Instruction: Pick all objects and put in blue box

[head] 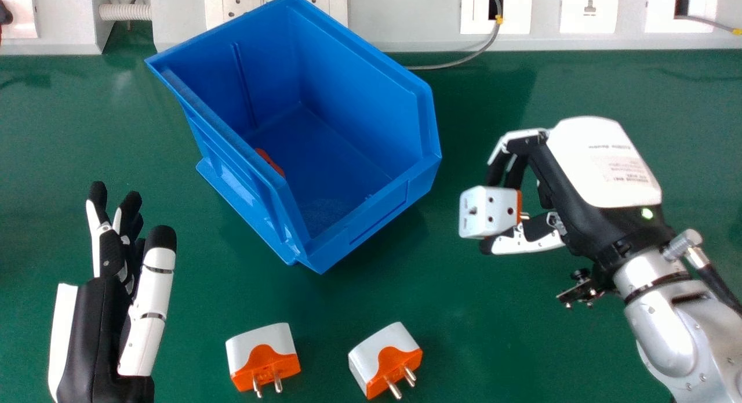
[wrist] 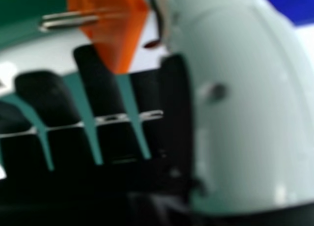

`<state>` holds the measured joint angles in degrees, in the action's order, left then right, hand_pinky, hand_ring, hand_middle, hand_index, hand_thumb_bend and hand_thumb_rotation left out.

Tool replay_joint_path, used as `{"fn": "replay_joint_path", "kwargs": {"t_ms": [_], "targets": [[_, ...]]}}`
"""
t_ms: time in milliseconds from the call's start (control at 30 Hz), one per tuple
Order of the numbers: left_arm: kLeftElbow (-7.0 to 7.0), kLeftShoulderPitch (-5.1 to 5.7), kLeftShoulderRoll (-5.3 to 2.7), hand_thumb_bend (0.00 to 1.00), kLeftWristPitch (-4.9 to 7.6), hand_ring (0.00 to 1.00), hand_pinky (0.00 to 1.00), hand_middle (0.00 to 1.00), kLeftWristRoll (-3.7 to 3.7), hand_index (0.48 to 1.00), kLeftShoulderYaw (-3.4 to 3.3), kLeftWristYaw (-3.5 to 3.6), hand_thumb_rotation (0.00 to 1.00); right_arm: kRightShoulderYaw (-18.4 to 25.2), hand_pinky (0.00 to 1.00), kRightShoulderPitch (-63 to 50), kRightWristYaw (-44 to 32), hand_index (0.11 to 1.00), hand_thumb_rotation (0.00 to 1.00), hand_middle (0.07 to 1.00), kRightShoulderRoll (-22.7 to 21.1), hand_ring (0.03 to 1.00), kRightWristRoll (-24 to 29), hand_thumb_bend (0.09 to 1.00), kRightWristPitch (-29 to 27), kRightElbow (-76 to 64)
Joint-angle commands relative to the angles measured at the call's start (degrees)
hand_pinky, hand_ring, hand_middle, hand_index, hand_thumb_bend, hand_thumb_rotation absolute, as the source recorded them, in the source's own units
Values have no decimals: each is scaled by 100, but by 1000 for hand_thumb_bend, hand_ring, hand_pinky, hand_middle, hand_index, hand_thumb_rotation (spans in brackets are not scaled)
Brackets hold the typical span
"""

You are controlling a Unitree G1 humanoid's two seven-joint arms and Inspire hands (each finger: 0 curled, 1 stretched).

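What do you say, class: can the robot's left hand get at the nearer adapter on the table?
Probably yes: the left hand looks empty, its fingers open, and only bare green table lies between it and the nearer adapter. The blue box stands farther back, out of the way.

Right hand: black and white, rounded back, glowing green light
Right forearm: silver, small screws
Cable: black, silver connector
Left hand: black and white, black-tipped

faint print on right hand, none readable
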<state>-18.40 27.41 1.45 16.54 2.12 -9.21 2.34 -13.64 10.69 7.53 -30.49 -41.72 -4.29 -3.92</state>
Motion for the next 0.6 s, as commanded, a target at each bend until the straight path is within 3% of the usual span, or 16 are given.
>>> {"fn": "replay_joint_path", "kwargs": {"t_ms": [0, 133, 367, 467, 567], "targets": [[-58, 19, 10, 389, 109, 1000, 1000, 993, 19, 991, -3, 4, 806, 129, 112, 135, 70, 470, 136, 220, 37, 149, -33, 485, -100, -107], [-54, 27, -6, 405, 115, 1000, 1000, 993, 81, 992, -2, 18, 805, 107, 110, 227, 156, 471, 130, 217, 80, 147, -81, 486, -243, 73], [-68, 50, 7, 389, 100, 1000, 1000, 986, -41, 986, -5, -30, 811, 150, 85, 395, -38, 470, 126, 178, 308, 116, 8, 488, -325, -242], [-14, 17, 20, 376, 142, 1000, 1000, 989, 29, 987, 16, 27, 808, 142, 83, 574, -224, 469, 123, 180, 452, 115, 181, 488, -404, -388], [65, -34, 22, 425, 200, 1000, 1000, 992, 73, 989, 22, 67, 824, 37, 82, 935, -319, 469, 125, 181, 610, 116, 176, 487, -496, -304]]}}
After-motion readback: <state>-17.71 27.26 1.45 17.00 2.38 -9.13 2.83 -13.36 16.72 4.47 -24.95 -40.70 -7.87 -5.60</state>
